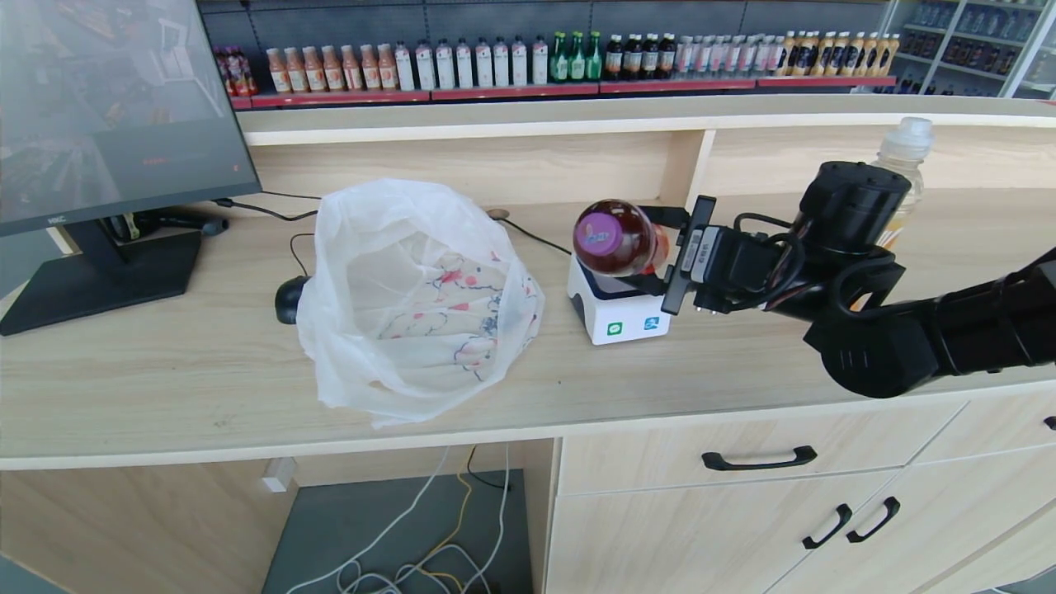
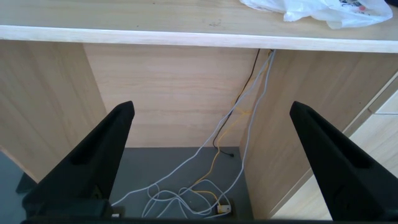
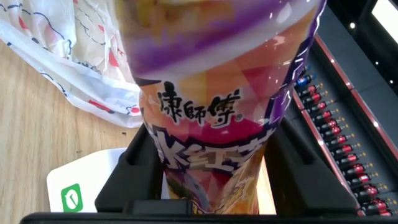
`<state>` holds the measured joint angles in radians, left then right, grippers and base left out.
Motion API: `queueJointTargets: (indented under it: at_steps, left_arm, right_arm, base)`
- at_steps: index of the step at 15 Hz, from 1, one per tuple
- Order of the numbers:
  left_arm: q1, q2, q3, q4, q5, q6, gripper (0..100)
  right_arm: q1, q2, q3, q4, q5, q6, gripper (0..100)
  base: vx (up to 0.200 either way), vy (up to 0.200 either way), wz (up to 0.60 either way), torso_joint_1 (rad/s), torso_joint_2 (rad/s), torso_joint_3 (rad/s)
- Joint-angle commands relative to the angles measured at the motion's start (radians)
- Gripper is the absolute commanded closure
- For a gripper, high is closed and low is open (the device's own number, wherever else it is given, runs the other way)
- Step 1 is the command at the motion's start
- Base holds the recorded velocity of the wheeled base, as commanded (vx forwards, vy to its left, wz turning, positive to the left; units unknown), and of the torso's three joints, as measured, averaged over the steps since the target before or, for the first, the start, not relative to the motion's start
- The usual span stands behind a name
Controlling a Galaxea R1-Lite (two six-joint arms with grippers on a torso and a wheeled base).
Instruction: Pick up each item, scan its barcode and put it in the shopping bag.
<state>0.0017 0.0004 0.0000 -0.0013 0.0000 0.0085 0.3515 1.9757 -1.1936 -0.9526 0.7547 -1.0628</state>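
the counter (image 1: 165,363) runs the whole width, pale wood with drawers under its right half. a monitor (image 1: 107,99) stands at its left end. the bag (image 1: 412,297) sits open near the middle of the counter, white thin plastic with a red and blue print, its mouth gaping upward. its edge hangs at the counter's front lip in the left wrist view (image 2: 323,11).

the right claw (image 1: 652,252) reaches in from the right, its fingers closed around the bottle (image 1: 615,238). the left claw (image 2: 211,118) is spread wide with nothing in it, low in front of the counter and facing the cables (image 2: 205,180) on the floor beneath.

the scanner (image 1: 619,318), a small white box, stands just right of the bag. the bottle is held on its side directly above the scanner, purple cap toward the robot. its label (image 3: 217,112) is purple, orange and red. a second bottle (image 1: 903,157), white-capped, stands upright behind the right arm. a black mouse (image 1: 289,299) lies against the bag's left side.
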Motion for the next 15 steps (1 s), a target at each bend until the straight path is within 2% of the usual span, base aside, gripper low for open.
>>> queueJointTargets:
  at_steps: [1,15]
  left_arm:
    - [0.000,0.000,0.000,0.000,0.000,-0.001,0]
    - [0.000,0.000,0.000,0.000,0.000,-0.001,0]
  right_arm:
    - [0.001,0.002,0.000,0.000,0.000,0.000,100]
    - [0.007,0.003,0.002,0.000,0.000,0.000,100]
  base:
    - [0.000,0.000,0.00,0.000,0.00,0.000]
    - [0.000,0.000,0.00,0.000,0.00,0.000]
